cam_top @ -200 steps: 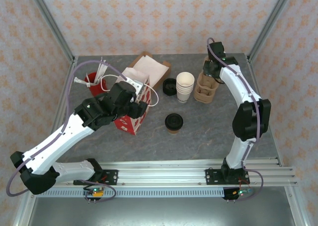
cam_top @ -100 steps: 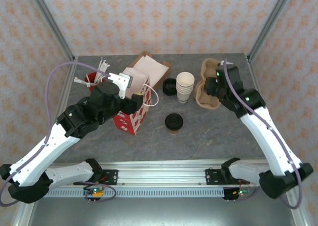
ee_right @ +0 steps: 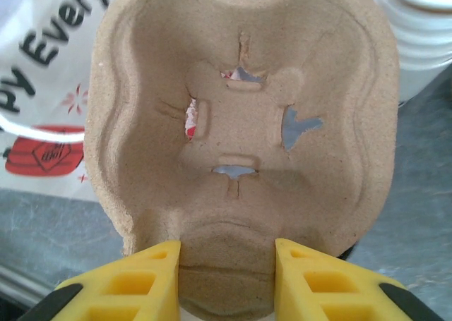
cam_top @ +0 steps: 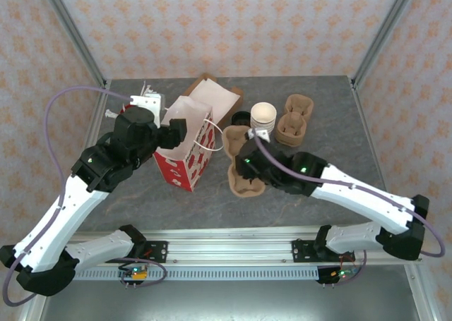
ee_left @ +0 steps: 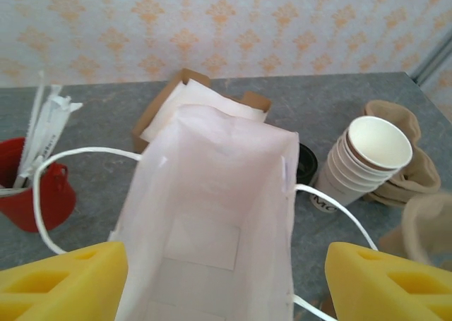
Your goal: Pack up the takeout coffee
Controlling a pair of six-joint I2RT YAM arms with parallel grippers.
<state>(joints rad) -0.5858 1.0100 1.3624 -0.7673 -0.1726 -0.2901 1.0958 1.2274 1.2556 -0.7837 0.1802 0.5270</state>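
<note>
Gripping one pulp carrier (ee_right: 240, 109) of two in right end effector (ee_right: 226, 279) over desk's (cam_top: 353, 123) middle. Holding left end effector (ee_left: 226, 279) wide above one paper bag (ee_left: 212, 215); one cup stack (ee_left: 367, 159) near far edge.

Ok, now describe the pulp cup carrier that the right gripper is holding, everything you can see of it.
The cup carrier is tan moulded pulp, rough and fibrous, its wavy rim ringing a cup well with four slits cut in a cross. The right gripper is shut on its narrow middle, a yellow finger at each side. It is tipped up, hollow side to the wrist camera, before the paper bag, with stacked white cups at that view's upper right.
</note>
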